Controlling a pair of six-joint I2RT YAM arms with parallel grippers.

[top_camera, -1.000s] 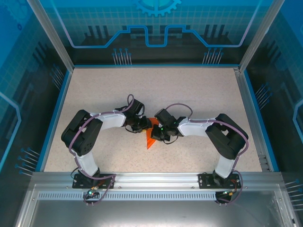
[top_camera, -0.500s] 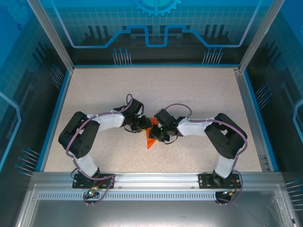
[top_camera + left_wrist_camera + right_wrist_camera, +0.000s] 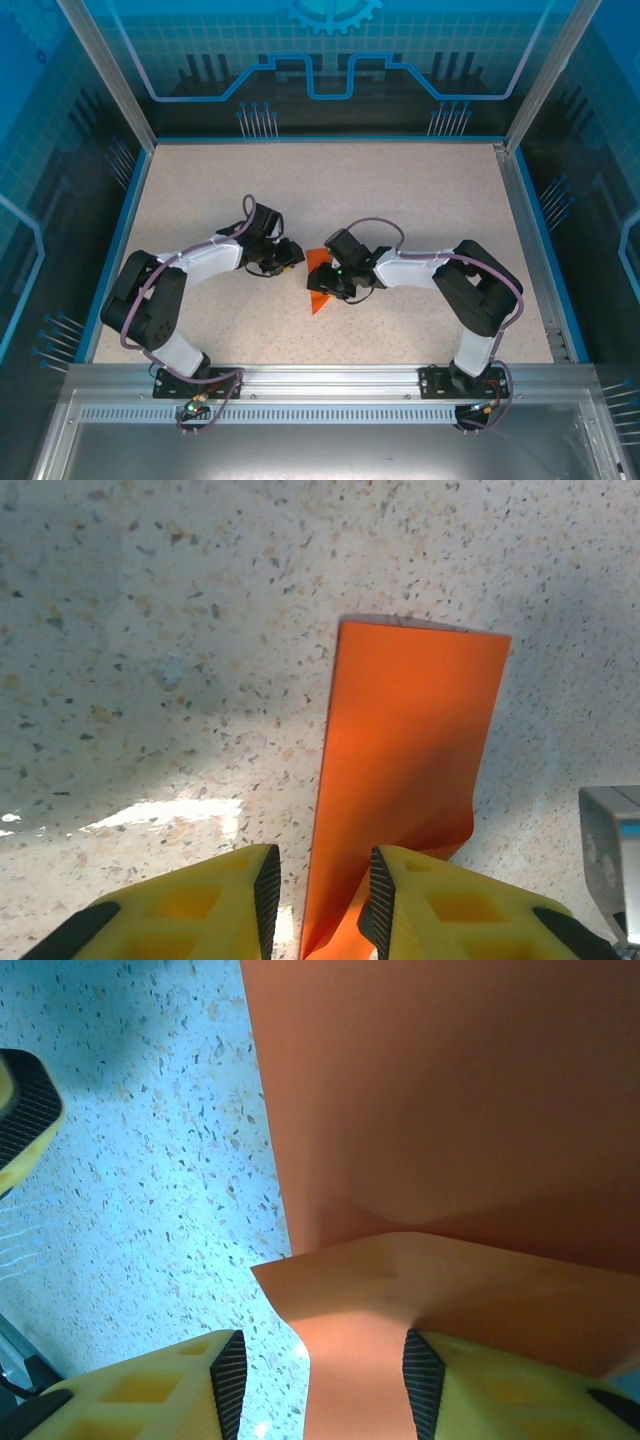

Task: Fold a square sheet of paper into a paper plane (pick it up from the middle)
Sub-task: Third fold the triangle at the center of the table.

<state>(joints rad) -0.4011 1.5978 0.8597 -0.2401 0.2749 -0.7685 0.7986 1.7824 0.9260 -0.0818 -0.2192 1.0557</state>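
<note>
Checking grips: L gripper [image 3: 318, 885] stands part open, and you see the orange sheet [image 3: 410, 730] beyond its pads, unclamped. R gripper [image 3: 320, 1360] stands wider open, w/ a folded layer of the sheet between its pads, not pinched. Sheet lies mid-table on the speckled table [image 3: 400, 200], between both grippers.

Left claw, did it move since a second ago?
Yes. The left claw slid left, toward the blue left edge of the table, away from the orange paper.
</note>
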